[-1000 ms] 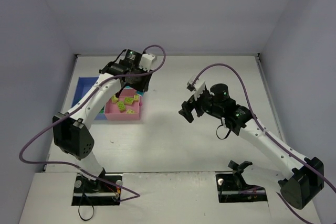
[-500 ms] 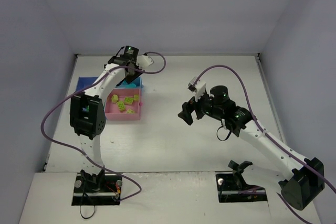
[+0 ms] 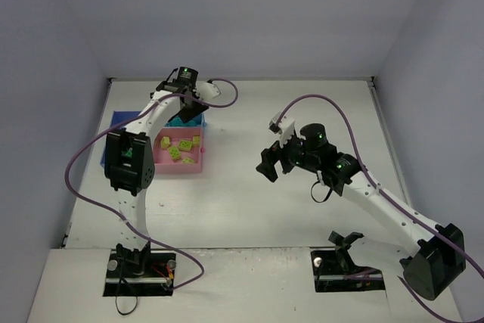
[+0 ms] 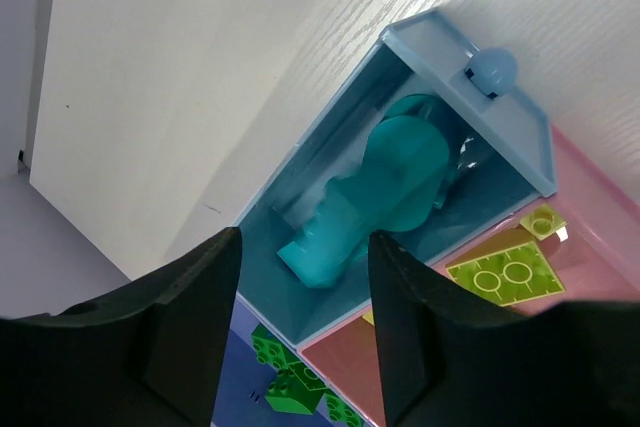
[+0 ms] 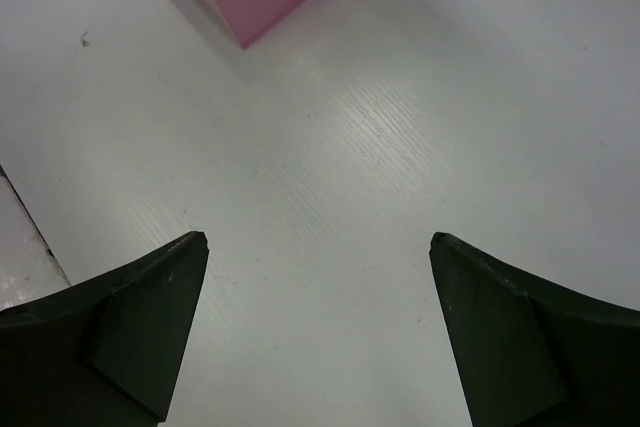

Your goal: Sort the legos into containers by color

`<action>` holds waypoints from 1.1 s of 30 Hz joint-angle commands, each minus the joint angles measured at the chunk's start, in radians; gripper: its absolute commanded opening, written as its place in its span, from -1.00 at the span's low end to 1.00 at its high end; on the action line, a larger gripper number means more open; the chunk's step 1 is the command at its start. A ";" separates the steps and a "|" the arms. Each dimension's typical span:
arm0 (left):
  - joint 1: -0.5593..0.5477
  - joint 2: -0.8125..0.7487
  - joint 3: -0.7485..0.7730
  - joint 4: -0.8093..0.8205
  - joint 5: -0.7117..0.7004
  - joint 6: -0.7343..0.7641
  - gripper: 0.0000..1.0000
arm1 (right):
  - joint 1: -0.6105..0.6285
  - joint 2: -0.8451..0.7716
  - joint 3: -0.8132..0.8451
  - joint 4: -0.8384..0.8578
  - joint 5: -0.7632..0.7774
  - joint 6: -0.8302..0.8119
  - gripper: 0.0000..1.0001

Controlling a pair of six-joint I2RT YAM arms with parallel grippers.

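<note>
The tabletop [image 3: 249, 209] is where a stray brick would end up. A brick that hops out of the joined containers would land somewhere off the pink tray [image 3: 178, 169] and need fetching again.

The blue tray [image 3: 117, 122] lies left of the pink tray, and the narrow light-blue tray [image 4: 515, 132] sits against its far side. That narrowness is the main risk. A brick that clips the shared wall could tip over into the pink tray and mix the colors.

The left hand [image 4: 305, 247] hangs right above the light-blue tray, fingers spread with nothing pinched between them. If it pulls away low, a finger could catch the rim and drag all three trays.

The right hand [image 5: 318, 239] is spread wide and empty over bare tabletop, well to the right of the pink tray. If it reached in now, the two arms could meet.

The teal legos [image 4: 400, 167] lie in the light-blue tray, but they are blurred, so I cannot tell whether they are at rest. The yellow-green legos [image 4: 497, 275] are in the pink tray and the dark green legos [image 4: 288, 372] in the blue one.
</note>
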 commanded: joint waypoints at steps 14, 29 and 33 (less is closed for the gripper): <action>0.008 -0.304 0.022 -0.014 0.056 -0.415 0.17 | -0.005 -0.027 0.100 0.034 0.243 0.059 1.00; 0.004 -1.149 -0.524 0.017 -0.084 -0.973 0.61 | -0.019 -0.230 0.178 -0.078 0.851 0.249 1.00; 0.003 -1.304 -0.579 -0.073 -0.147 -0.994 0.61 | -0.020 -0.303 0.160 -0.110 0.942 0.243 1.00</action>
